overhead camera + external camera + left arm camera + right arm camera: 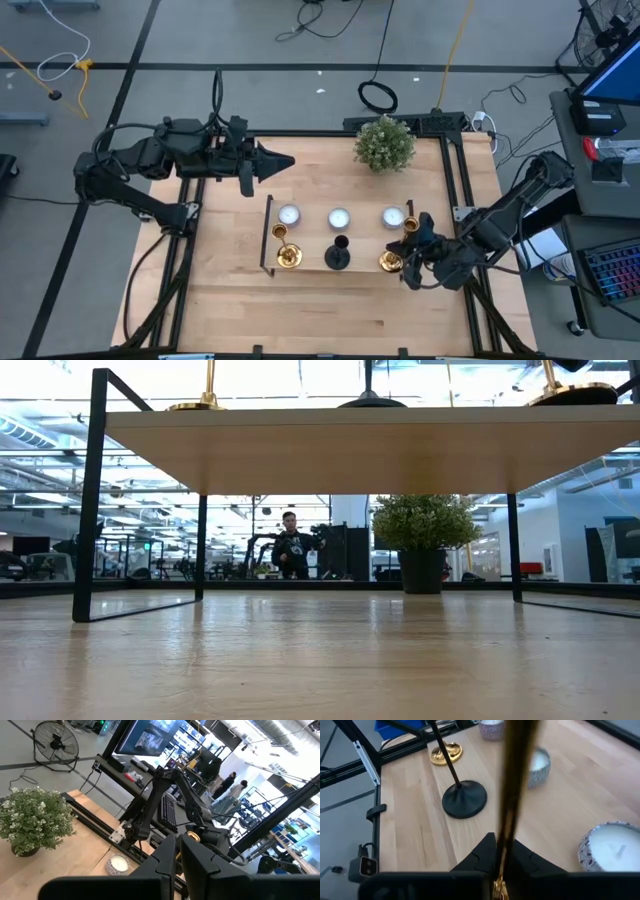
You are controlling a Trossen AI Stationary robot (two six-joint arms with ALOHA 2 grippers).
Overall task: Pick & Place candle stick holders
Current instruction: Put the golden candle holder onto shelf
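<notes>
High view: right claw is clamped on a gold candlestick near the counter's right edge; another gold one and the black holder stand alongside. Left claw, fingers together, waits at the far-left corner.

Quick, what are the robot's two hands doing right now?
Left gripper: shut, holding nothing, raised over the table's back-left.
Right gripper: shut on the gold candlestick.

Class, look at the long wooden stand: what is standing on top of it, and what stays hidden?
On the wooden stand: three white candles, two gold candlesticks, one black candlestick. The right gripper covers part of the right gold one.
</notes>
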